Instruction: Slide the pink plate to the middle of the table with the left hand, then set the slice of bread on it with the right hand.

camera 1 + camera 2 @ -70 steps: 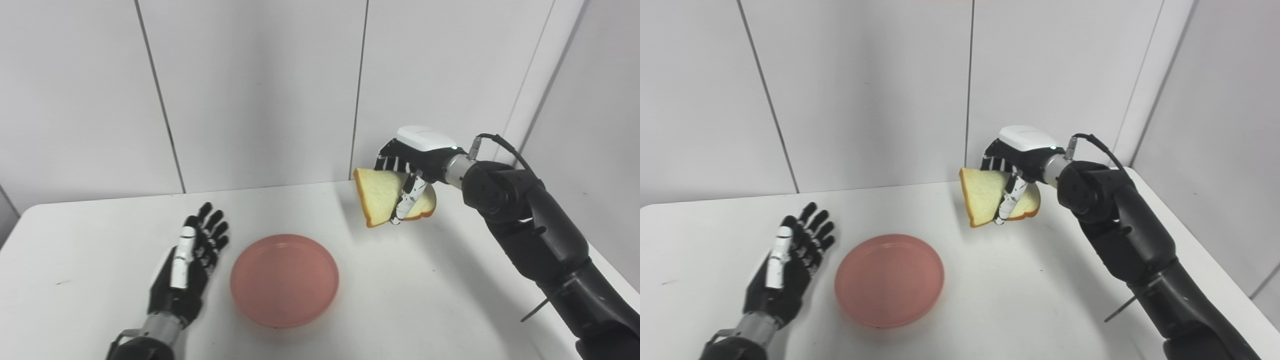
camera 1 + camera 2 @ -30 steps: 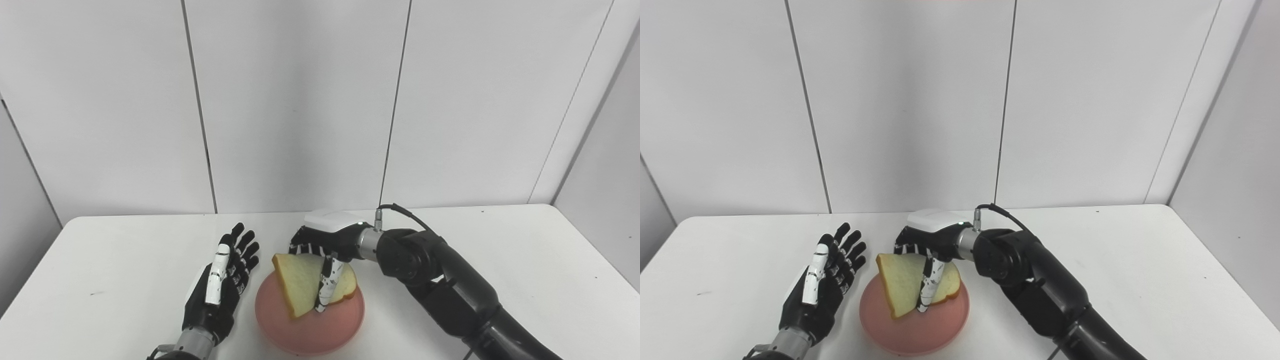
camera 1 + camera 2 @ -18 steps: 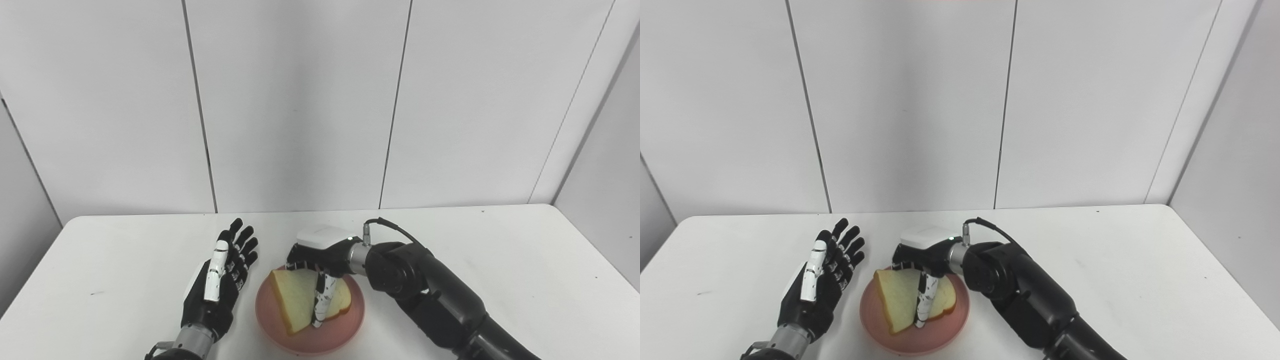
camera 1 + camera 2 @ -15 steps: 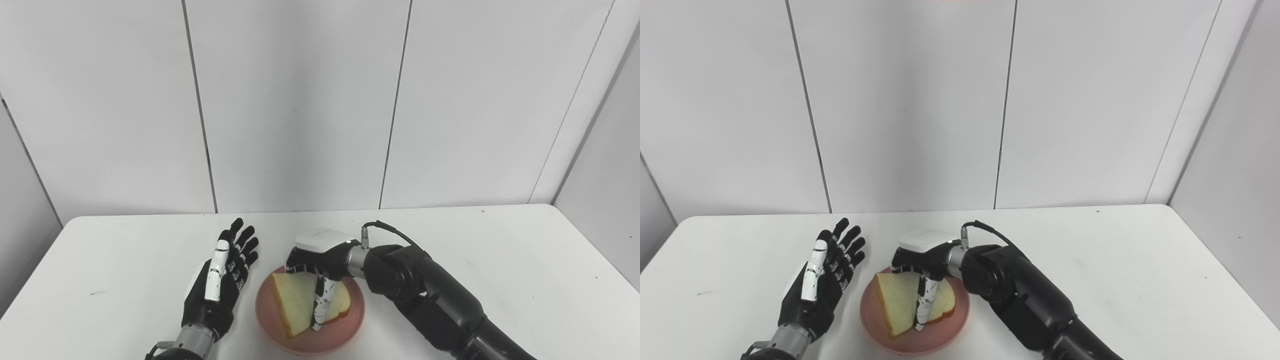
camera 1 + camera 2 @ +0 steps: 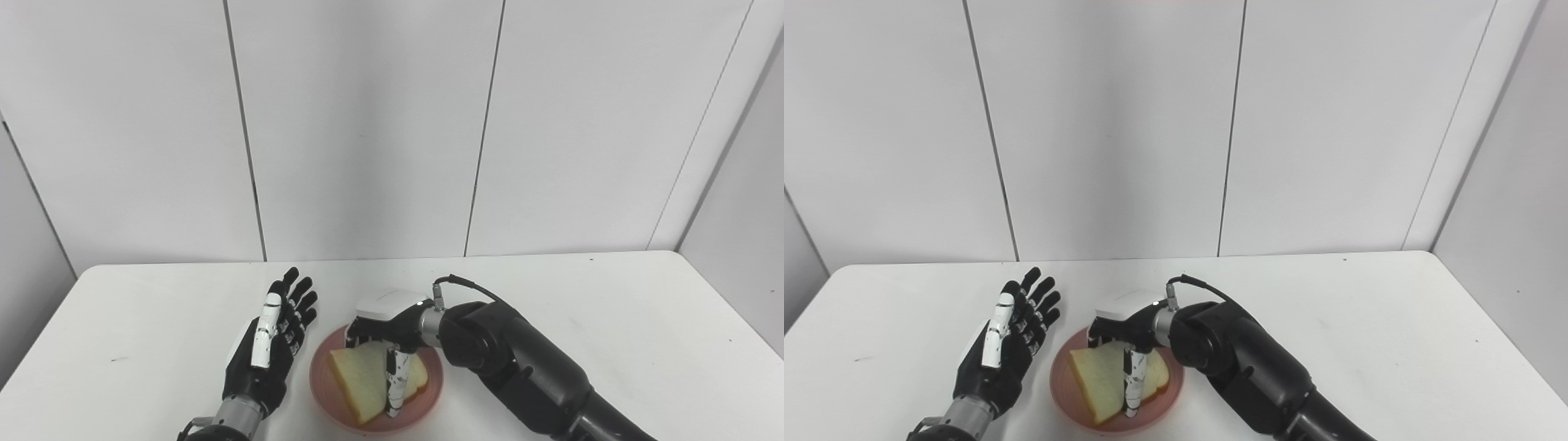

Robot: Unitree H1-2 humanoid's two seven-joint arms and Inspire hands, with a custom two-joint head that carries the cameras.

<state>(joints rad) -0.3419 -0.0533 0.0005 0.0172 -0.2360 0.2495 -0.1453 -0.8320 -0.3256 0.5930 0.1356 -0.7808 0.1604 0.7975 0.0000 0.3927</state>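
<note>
The main risk, as I judge it, lies in the release. The slice of bread (image 5: 367,381) sits low over the pink plate (image 5: 376,416), its lower corner seemingly touching the plate floor while its upper edge leans toward the right robot hand (image 5: 389,334). If the fingers let go while the slice is tilted, it could tip or slide toward the rim in front of the hand; if they drag as they withdraw, they could pull the bread with them or nudge the light plate across the table (image 5: 612,318). I cannot tell whether the slice already lies flat.

The right robot hand is clenched around the bread: its thumb (image 5: 393,383) presses down across the face of the slice, and the other fingers curl behind the upper edge, mostly hidden. The plate lies directly beneath this hand.

The left robot hand (image 5: 269,352) is released, fingers spread and straight, just beside the plate's left rim, apparently not touching it and holding nothing.
</note>
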